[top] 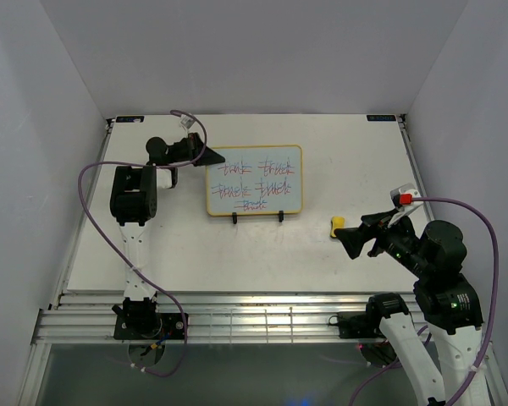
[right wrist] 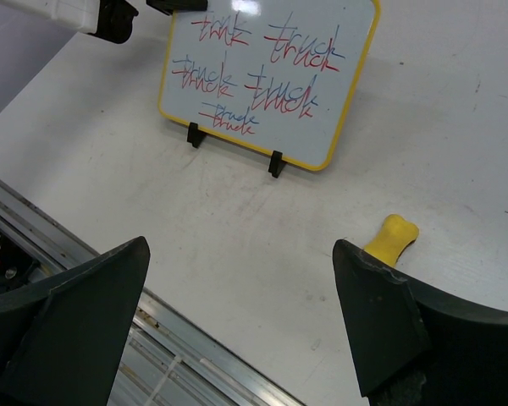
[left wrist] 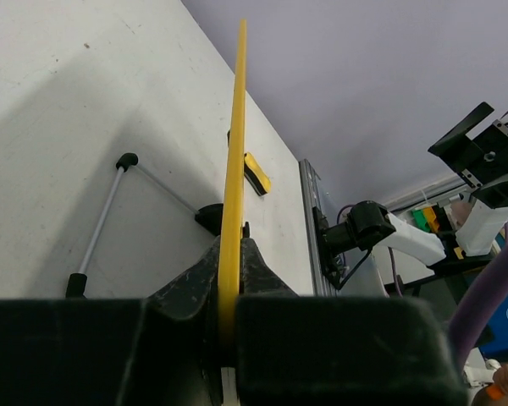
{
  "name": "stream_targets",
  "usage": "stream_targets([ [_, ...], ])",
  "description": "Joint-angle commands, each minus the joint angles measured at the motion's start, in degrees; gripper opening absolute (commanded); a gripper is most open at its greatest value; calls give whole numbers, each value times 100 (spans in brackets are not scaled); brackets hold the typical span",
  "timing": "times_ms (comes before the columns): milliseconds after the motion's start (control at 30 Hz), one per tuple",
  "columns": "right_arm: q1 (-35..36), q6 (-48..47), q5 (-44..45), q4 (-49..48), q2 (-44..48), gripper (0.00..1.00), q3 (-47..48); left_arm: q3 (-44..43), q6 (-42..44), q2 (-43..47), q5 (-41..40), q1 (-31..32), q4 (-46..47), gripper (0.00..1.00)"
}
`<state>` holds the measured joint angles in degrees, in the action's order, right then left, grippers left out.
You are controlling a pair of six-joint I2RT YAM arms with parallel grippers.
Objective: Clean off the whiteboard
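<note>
We grip the scribbled, yellow-rimmed white whiteboard (top: pixel 254 179), standing on the desk (top: pixel 347 161), by its left edge in our clamped left pincer (top: pixel 213 156), while our right pincer (top: pixel 352 244) gapes empty, the small yellow eraser block (top: pixel 337 225) just ahead, between it and the board.

Whiteboard (right wrist: pixel 271 76) glossy, smooth, yellow plastic rim; table (top: pixel 356 161) matt, lightly scuffed.

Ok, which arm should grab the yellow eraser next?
Right. The right gripper is open beside the eraser; the left gripper is shut on the whiteboard edge, farther away.
</note>
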<state>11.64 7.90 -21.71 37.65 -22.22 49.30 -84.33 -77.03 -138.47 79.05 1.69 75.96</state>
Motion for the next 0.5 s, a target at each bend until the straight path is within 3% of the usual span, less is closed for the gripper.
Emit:
stream_targets([
  [0,5,-122,-96,-21,7,94,168,-276,-214,75,40,-2,796,0],
  [467,-4,-122,-79,-82,33,93,45,-171,-637,496,15,33,1419,0],
])
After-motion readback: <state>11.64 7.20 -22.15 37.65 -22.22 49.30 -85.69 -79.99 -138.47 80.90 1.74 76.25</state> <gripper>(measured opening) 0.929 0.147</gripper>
